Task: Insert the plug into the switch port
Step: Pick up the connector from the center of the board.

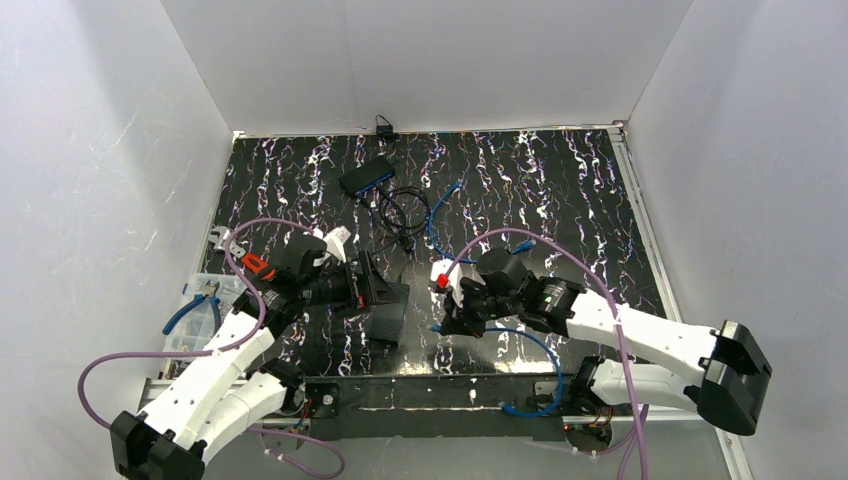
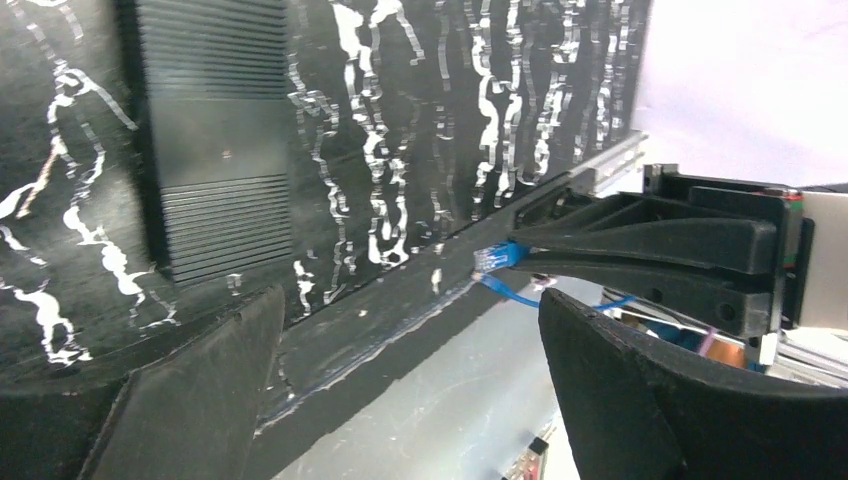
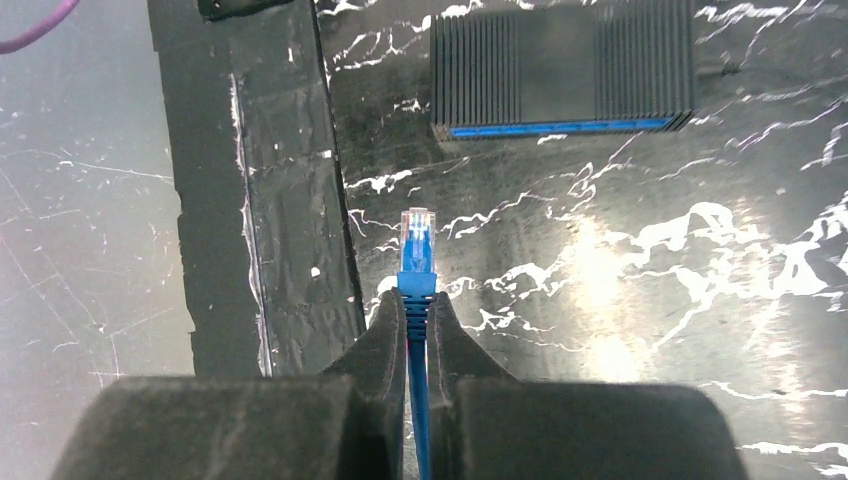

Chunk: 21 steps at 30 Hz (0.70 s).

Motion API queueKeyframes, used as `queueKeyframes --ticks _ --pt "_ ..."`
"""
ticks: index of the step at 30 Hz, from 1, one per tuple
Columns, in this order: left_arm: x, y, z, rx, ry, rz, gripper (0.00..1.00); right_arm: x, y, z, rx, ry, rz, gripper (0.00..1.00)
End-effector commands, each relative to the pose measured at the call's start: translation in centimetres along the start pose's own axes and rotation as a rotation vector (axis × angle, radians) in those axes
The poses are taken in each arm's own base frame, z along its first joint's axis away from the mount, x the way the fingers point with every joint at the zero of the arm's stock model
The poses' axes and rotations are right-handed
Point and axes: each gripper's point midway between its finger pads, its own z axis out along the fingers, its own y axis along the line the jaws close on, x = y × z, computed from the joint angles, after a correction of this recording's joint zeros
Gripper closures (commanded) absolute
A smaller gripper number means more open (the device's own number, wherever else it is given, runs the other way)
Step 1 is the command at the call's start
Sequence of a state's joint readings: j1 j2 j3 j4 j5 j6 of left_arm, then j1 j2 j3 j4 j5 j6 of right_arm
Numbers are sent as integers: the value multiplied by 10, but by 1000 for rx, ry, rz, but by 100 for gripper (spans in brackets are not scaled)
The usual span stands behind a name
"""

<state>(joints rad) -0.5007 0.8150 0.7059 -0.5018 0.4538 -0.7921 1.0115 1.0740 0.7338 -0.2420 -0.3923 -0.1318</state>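
Note:
A black ribbed switch (image 1: 386,322) lies flat on the marbled mat, near its front edge. It fills the upper left of the left wrist view (image 2: 215,170) and shows a blue front strip in the right wrist view (image 3: 560,70). My left gripper (image 1: 383,290) hangs open over it, fingers (image 2: 200,390) spread wide and holding nothing. My right gripper (image 3: 417,305) is shut on the blue boot of the plug (image 3: 417,240). The clear tip points towards the switch, a short way off. The plug (image 2: 495,258) also shows in the left wrist view, apart from the switch.
A second switch (image 1: 366,176) sits at the back with black and blue cables (image 1: 405,215) coiled beside it. Blue-handled pliers (image 1: 195,306) lie on a clear box at the left. A black strip (image 3: 270,200) borders the mat's near edge. White walls enclose the table.

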Motion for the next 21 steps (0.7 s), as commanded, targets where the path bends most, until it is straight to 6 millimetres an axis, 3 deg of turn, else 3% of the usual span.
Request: queueKeyframes --ticks 1,11,21 --pt "7 36 13 -101 -4 4 2 0 -4 18 22 -43 62 99" --pt "20 75 49 -118 28 -39 2 13 -27 50 135 -46 118 99" --pt "34 95 61 -129 74 -57 3 30 -36 75 208 -54 126 99"
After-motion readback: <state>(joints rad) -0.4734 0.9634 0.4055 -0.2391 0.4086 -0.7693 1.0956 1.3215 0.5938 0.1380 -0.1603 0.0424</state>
